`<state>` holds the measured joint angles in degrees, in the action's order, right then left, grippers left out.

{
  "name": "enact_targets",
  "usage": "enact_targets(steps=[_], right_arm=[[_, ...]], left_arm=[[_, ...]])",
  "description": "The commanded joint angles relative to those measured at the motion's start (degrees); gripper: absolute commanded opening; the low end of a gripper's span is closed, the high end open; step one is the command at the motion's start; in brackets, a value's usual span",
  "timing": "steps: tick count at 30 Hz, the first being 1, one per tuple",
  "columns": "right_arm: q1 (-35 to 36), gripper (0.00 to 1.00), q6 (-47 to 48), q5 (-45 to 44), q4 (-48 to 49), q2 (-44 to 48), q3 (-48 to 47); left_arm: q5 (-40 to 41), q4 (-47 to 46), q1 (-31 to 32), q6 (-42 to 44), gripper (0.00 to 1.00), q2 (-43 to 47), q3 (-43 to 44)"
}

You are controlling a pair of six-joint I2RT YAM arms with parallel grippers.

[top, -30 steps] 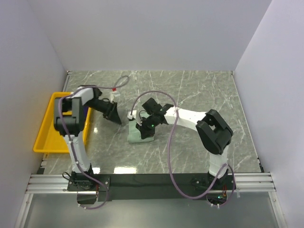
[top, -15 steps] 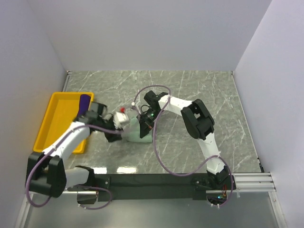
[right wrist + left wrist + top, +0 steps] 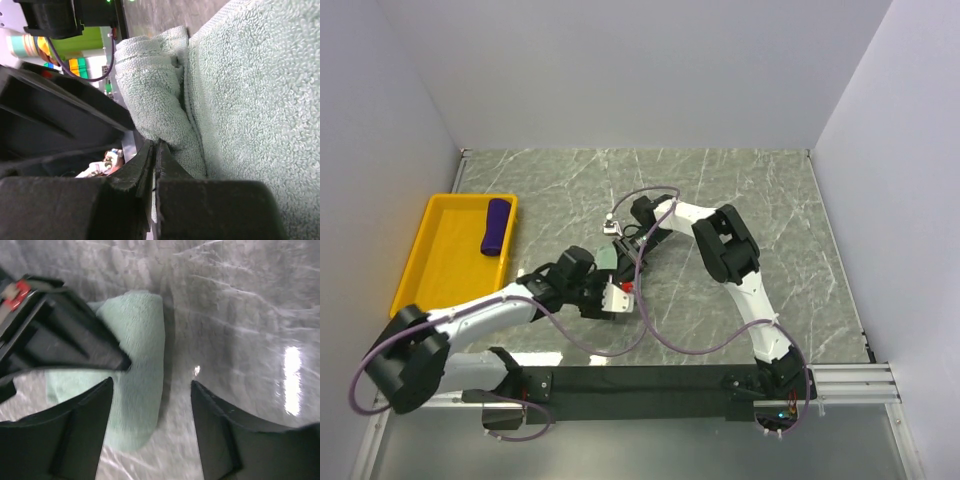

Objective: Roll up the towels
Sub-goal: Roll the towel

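Note:
The pale mint green towel lies partly rolled on the marble table, and only a sliver of it shows in the top view. My right gripper is shut, its tips pinching the towel where the rolled fold narrows. My left gripper is open, low over the near end of the roll. One finger is over the towel and the other over bare table. The deep purple towel lies rolled in the yellow tray.
The tray stands at the left edge of the table. White walls close in the back and both sides. The right arm's cable loops over the table in front of the towel. The right gripper's black body fills the upper left of the left wrist view.
My left arm has swung from over the tray down and right to the mint towel, uncovering the purple towel. My right gripper has stayed in place with the towel.

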<state>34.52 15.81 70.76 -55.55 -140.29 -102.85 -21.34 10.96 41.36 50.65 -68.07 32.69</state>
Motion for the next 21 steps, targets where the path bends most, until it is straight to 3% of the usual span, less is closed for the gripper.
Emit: enact_targets(steps=[1, 4, 6, 12, 15, 21], right_arm=[[0.28, 0.00, 2.29, -11.17, 0.62, -3.85, 0.54], [0.11, 0.00, 2.47, -11.00, 2.11, -2.72, 2.29], [-0.16, 0.00, 2.90, -11.35, 3.25, -1.66, 3.96], [-1.74, 0.06, 3.61, -12.66, 4.66, 3.52, 6.52], [-3.23, 0.27, 4.92, -14.85, 3.96, 6.25, 5.91], [-8.49, 0.45, 5.20, -21.27, 3.25, 10.64, -0.50]], left_arm=[[4.02, -8.22, 1.87, 3.04, 0.66, -6.25, -0.69], [9.03, -9.56, 2.76, 3.14, 0.58, -13.36, -0.44], [11.31, -8.68, 2.84, 1.56, 0.47, -16.38, 1.50], [8.17, -0.69, 2.84, -1.61, 0.26, -17.45, 3.52], [5.44, 5.10, 2.76, -2.57, 0.16, -17.01, 4.05], [-1.24, 15.91, 1.36, -1.44, 0.05, -15.69, 5.81]])
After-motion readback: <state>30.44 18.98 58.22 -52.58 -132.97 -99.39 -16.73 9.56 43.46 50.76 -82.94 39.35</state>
